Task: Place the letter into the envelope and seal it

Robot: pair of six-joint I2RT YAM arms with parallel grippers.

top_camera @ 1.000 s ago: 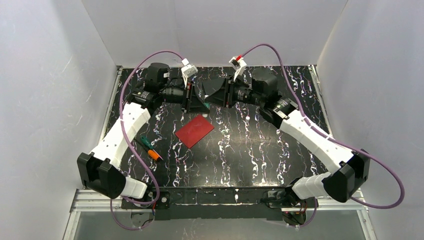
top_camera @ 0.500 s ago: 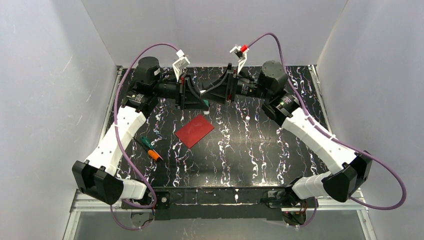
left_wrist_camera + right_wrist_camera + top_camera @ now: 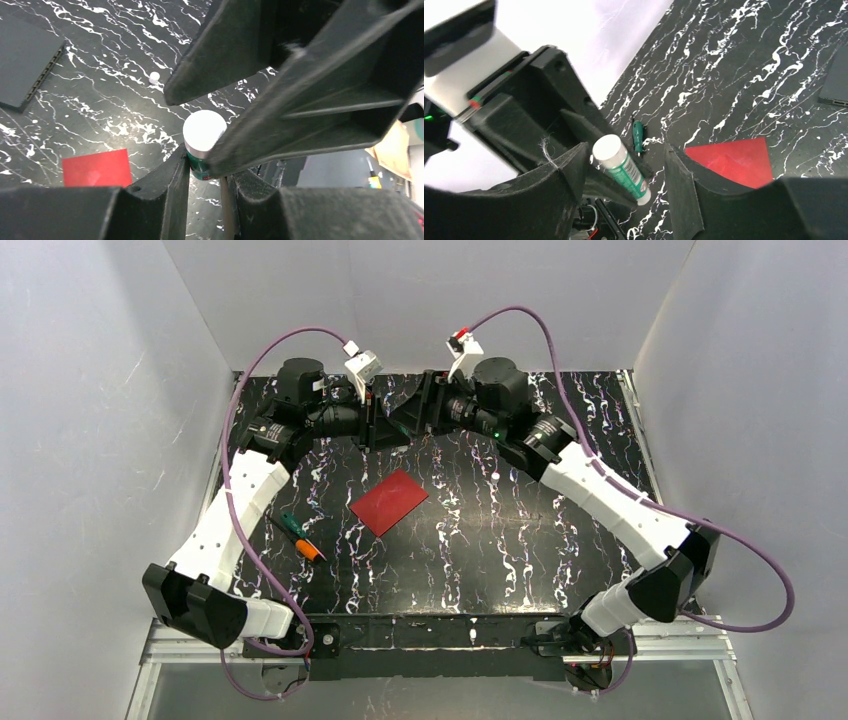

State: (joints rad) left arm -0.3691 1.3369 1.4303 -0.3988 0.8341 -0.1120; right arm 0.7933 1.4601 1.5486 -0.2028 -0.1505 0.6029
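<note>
Both arms are up at the far side of the counter (image 3: 520, 540), tips meeting in the air. Left gripper (image 3: 209, 169) carries a glue stick (image 3: 621, 169). Its fingers (image 3: 167, 192) look clamped on the green body, with the white cap (image 3: 204, 129) sticking out. Right gripper (image 3: 624, 156) straddles the stick with fingers (image 3: 561, 185) apart, one just beside the cap and the other clear of it. No grip there as far as I can tell.

Envelope (image 3: 390, 501) lies flat mid-counter on the near side of the grippers, well apart from both. Can't tell the flap state. Letter isn't visible in any view; possibly inside, can't confirm.

My read: the step is uncapping (or handing over) the glue ahead of sealing.

To do it well:
- Centre the right fingers on the cap only. If they catch the body, the cap won't come off.
- The stick sits tilted in the right wrist view, so match wrist roll, then close square to its axis.
- Left holds firm and right pulls straight along the axis with no side load. The stick is round and smooth, so it will likely pivot.
- Work over the counter so a dropped cap is reachable.
</note>
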